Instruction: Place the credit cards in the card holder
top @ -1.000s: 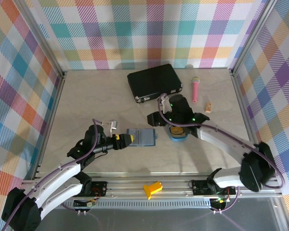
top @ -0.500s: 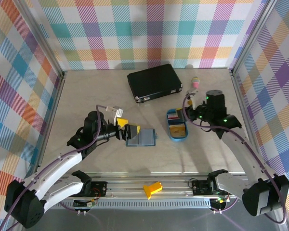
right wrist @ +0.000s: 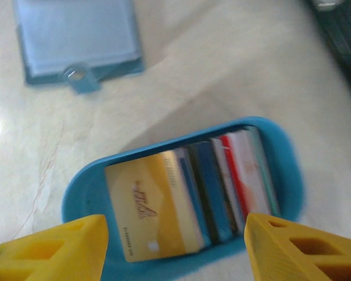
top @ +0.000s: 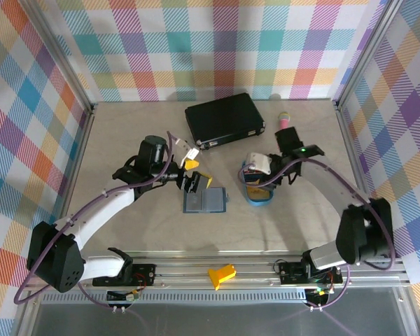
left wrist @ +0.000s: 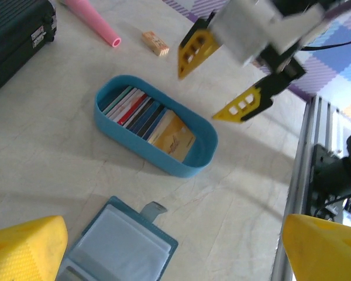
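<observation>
Right wrist view: the credit cards [right wrist: 187, 199] lean in a row inside a blue oval tray [right wrist: 289, 175], an orange-yellow one in front with blue and red ones behind. The card holder [right wrist: 76, 35] lies open and flat just beside the tray, its clasp tab pointing towards it. Both rest on a pale, faintly marbled table [top: 126, 140]. A black case [top: 224, 119] sits farther back, with a pink tube [left wrist: 90, 17] and a small tan block [left wrist: 155, 43] near it. Bright plaid walls [top: 217, 42] close in three sides. The right gripper [right wrist: 175, 234] hovers above the tray, fingers apart, holding nothing. The left gripper [top: 198, 173] hangs by the card holder, spread wide, empty.
</observation>
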